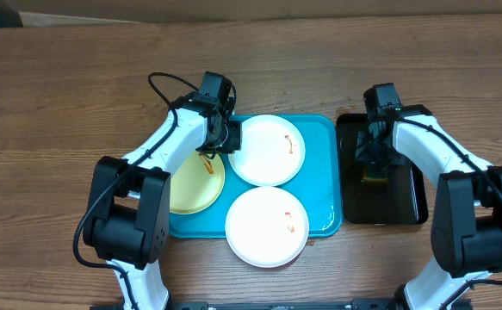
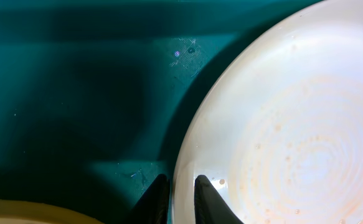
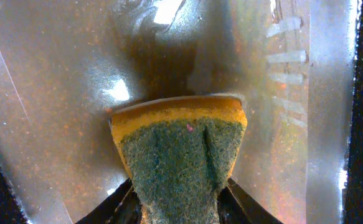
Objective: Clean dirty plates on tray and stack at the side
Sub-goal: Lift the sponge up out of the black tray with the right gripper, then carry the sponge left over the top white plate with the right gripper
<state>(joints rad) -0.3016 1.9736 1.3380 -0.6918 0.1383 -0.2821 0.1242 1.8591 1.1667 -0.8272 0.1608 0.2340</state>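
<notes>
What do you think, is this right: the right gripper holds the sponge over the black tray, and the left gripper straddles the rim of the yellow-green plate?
The left gripper straddles the rim of a white plate, not the yellow-green one, as the left wrist view shows. The rest is right.

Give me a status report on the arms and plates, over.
Left gripper straddling rim of rear white plate. Right gripper holding sponge over black tray. Three smeared plates on turquoise tray, none stacked. Nothing blocking.

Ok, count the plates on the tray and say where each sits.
3. Far white plate at the tray's far side; near white plate overhanging its near edge; yellow plate on the left, partly under the left arm. None appears hidden.
</notes>
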